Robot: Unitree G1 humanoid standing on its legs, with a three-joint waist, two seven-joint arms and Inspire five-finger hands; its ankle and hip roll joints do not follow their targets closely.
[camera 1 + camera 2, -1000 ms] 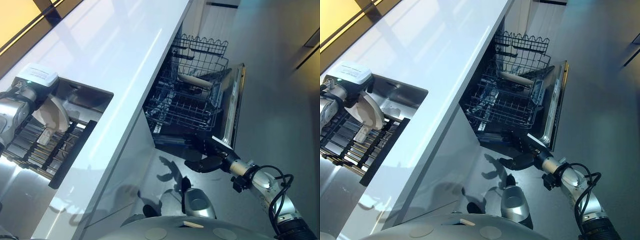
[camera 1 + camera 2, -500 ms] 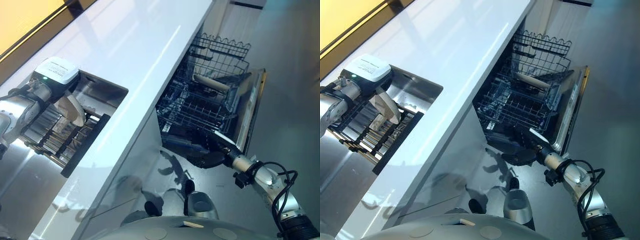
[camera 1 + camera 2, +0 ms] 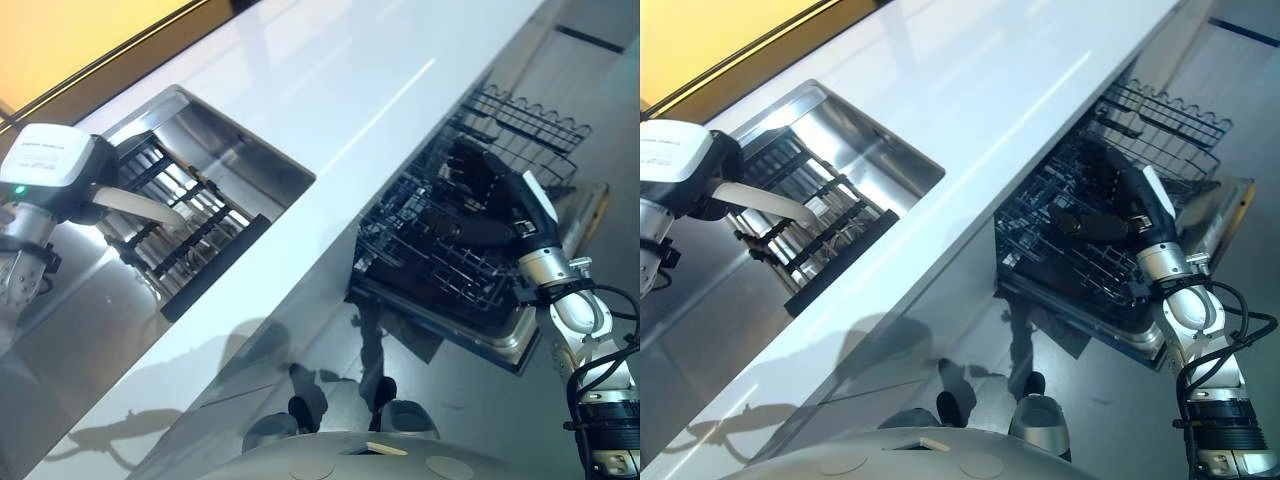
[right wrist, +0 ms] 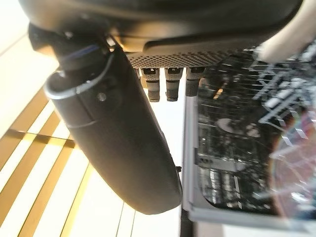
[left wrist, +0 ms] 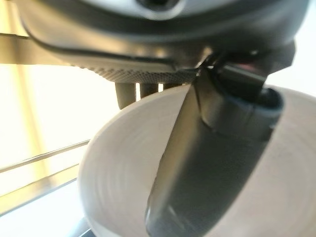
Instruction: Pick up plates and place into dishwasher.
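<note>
White and round, the plate is clamped in the left hand, thumb across its face and fingers behind, and it is held above the dish rack in the steel sink. The right hand hangs over the open dishwasher and its wire racks, fingers straight and apart, holding nothing.

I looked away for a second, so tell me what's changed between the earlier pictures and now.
The camera has shifted. The left robot hand has lifted the plate out of the dish rack in the sink. The right robot hand rose from near the floor to the dishwasher rack. The left hand still holds the plate; the dishwasher stays open.
</note>
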